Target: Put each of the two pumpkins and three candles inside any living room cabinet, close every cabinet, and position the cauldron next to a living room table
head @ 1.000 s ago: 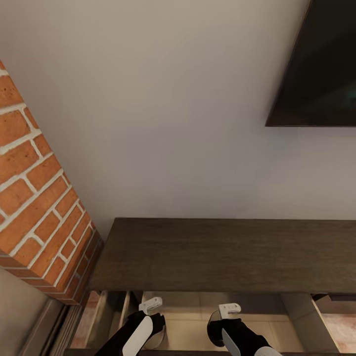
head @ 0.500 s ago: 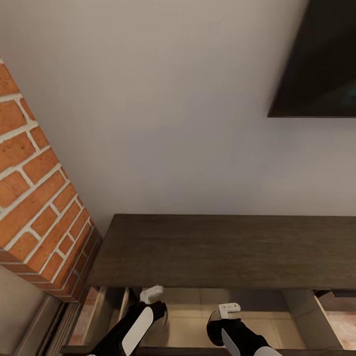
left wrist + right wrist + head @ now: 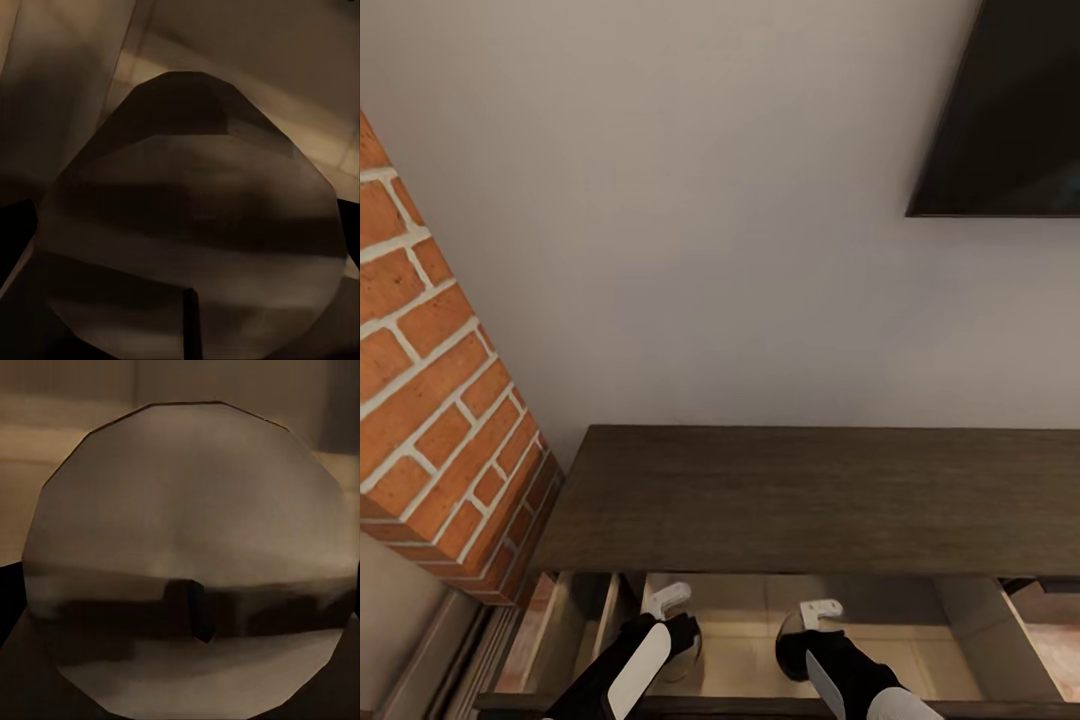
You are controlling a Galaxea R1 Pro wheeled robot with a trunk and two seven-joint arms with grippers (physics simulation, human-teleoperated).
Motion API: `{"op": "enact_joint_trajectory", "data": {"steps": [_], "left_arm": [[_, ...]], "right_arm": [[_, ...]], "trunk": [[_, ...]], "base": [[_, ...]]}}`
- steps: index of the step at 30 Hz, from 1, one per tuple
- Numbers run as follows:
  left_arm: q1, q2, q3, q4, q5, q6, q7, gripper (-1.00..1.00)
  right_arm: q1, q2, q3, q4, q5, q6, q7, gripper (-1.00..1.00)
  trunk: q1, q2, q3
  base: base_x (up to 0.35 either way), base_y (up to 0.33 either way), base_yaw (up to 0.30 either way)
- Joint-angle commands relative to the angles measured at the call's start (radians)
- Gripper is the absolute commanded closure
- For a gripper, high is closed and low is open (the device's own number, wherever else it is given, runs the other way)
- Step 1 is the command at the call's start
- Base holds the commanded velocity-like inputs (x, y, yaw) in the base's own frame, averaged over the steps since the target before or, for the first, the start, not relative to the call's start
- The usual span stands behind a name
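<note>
1. Between the earlier head view and now the whole picture has shifted, so the camera has moved; both arms stay reaching into the open drawer (image 3: 740, 645).
2. Count: one dark-brown cabinet (image 3: 810, 500), one pulled-out drawer, two grippers, two candles.
3. Head view: cabinet against the wall, between a brick column (image 3: 430, 400) and a dark screen (image 3: 1010, 110); left gripper (image 3: 676, 642) and right gripper (image 3: 800, 655) hang low inside the drawer.
4. Left wrist view: a pale faceted candle (image 3: 187, 210) with a dark wick (image 3: 191, 322), very close.
5. Right wrist view: a second candle (image 3: 187, 525), its wick (image 3: 195, 611) facing the camera.
6. Jaws: dark fingers flank each candle; whether they clamp it cannot be told.
</note>
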Motion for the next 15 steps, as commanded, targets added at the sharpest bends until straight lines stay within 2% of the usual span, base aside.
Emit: {"op": "enact_joint_trajectory", "data": {"steps": [1,3,4,7,15], "left_arm": [[0.0,0.009,0.001,0.001,-0.018,0.002,0.006,1.0],[0.0,0.011,0.003,0.0,-0.018,-0.002,0.006,1.0],[0.006,0.006,-0.003,-0.006,0.0,-0.014,-0.004,1.0],[0.011,0.011,-0.001,-0.007,0.02,-0.011,-0.01,1.0],[0.006,0.023,0.0,-0.005,0.092,-0.006,-0.011,1.0]], "right_arm": [[-0.001,0.0,0.0,-0.001,0.0,0.0,-0.001,1.0],[-0.002,-0.001,0.0,-0.003,0.001,-0.002,-0.001,1.0],[-0.007,0.001,-0.003,0.003,-0.004,0.004,0.002,1.0],[-0.025,0.003,0.0,0.008,-0.01,0.021,0.001,1.0],[-0.034,0.004,0.003,0.007,-0.004,-0.004,0.002,1.0]], "trunk": [[0.0,0.0,0.0],[0.0,0.0,0.0],[0.0,0.0,0.0],[0.0,0.0,0.0],[0.0,0.0,0.0]], "base": [[0.0,0.0,0.0],[0.0,0.0,0.0],[0.0,0.0,0.0],[0.0,0.0,0.0],[0.0,0.0,0.0]]}}
